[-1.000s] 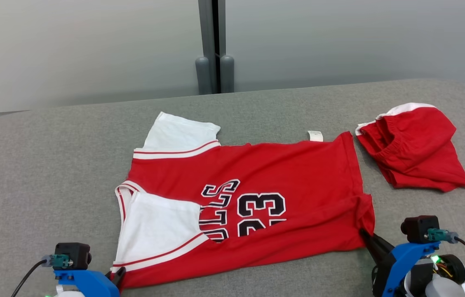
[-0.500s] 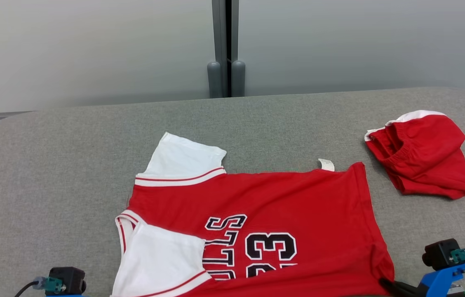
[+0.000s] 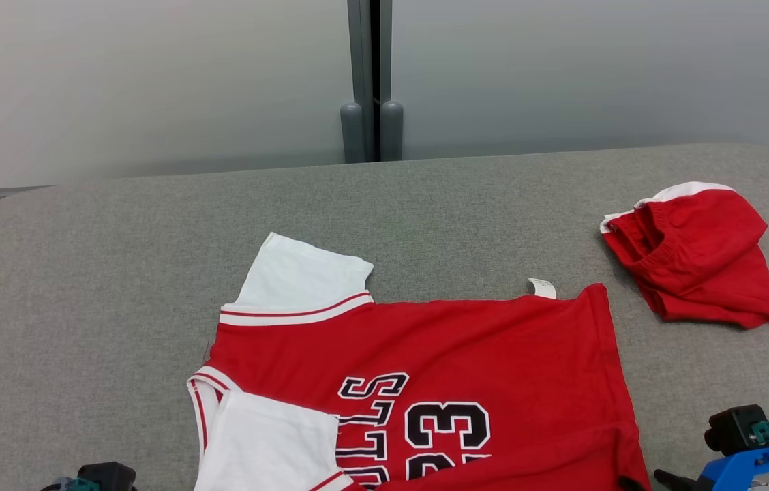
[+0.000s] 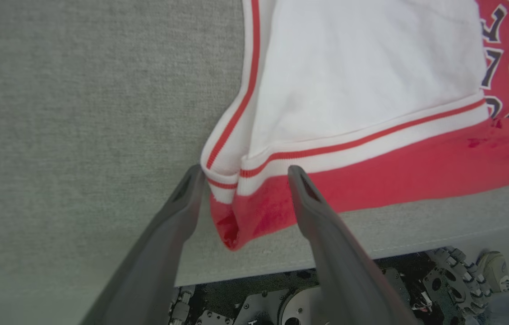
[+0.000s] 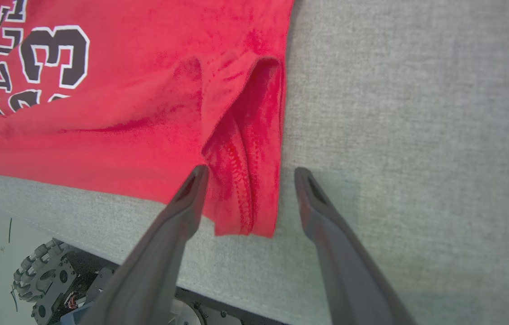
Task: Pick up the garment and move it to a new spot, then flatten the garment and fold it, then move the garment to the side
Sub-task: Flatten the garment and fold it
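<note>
1. The garment (image 3: 425,368), a red jersey with white sleeves and black "23" lettering, is spread flat on the grey worktop (image 3: 118,273). It is seen at the lower centre of the head view, with its lower part cut off by the bottom edge of the frame.
2. The upper sleeve (image 3: 303,279) is laid out flat at the garment's upper left. The lower sleeve (image 3: 268,443) is seen lying over the red front at lower left.
3. A small white tag (image 3: 541,288) is noted on the garment's upper edge, right of centre.
4. Left gripper (image 4: 245,171): the jaws are held apart at the centre of the left wrist view. The garment's striped corner lies loose between them, near the worktop's edge.
5. Right gripper (image 5: 251,170): the jaws are held apart at the centre of the right wrist view. The garment's rumpled red hem corner lies between them, closer to the finger on the left of the frame.
6. A red bundle (image 3: 698,259) with white trim is seen crumpled at the right of the head view, apart from the garment.
7. A wheeled base (image 5: 38,280) is glimpsed below the worktop's edge, at the lower left of the right wrist view.
</note>
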You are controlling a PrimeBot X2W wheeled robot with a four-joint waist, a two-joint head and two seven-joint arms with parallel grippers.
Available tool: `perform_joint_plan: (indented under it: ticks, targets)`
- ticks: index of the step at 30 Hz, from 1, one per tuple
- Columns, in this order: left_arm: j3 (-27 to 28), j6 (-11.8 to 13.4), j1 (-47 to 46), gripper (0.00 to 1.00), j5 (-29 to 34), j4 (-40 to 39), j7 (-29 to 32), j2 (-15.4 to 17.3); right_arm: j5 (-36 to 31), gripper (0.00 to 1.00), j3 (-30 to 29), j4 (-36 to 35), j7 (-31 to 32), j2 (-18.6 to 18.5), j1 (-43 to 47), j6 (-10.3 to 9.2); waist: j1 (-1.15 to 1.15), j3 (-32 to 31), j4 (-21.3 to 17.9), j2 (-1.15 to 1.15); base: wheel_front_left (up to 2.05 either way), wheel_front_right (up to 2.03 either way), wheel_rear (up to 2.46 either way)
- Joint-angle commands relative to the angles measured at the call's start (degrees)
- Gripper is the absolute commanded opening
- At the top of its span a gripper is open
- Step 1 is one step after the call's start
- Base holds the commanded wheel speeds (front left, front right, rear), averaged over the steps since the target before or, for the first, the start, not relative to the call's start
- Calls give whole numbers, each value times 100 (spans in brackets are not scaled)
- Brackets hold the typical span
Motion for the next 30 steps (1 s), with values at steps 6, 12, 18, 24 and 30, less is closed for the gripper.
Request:
perform_joint_plan:
  ticks: [6, 12, 18, 24, 30]
  targets:
    - [49, -18, -202, 100, 163, -130, -106, 97, -135, 100, -241, -252, -3, 57, 119, 1, 0, -14, -26, 0, 0, 0, 0]
    - [285, -205, -795, 100, 577, -235, -671, 214, -176, 100, -649, -575, -547, 204, -84, 1, 0, 71, -43, 0, 0, 0, 0]
    - [358, -565, -1736, 100, 830, 58, -822, 230, -481, 100, -921, -521, -1136, 392, -739, 1, 0, 346, -147, 0, 0, 0, 0]
    - [144, -1148, -3040, 100, 802, 812, -281, 37, -657, 100, -856, 43, -1402, 651, -1681, 1, 0, 771, -202, 0, 0, 0, 0]
    - [-218, -1737, -4332, 100, 913, 1715, 271, -315, -791, 100, -600, 828, -1378, 827, -2578, 1, 0, 1230, -248, 0, 0, 0, 0]
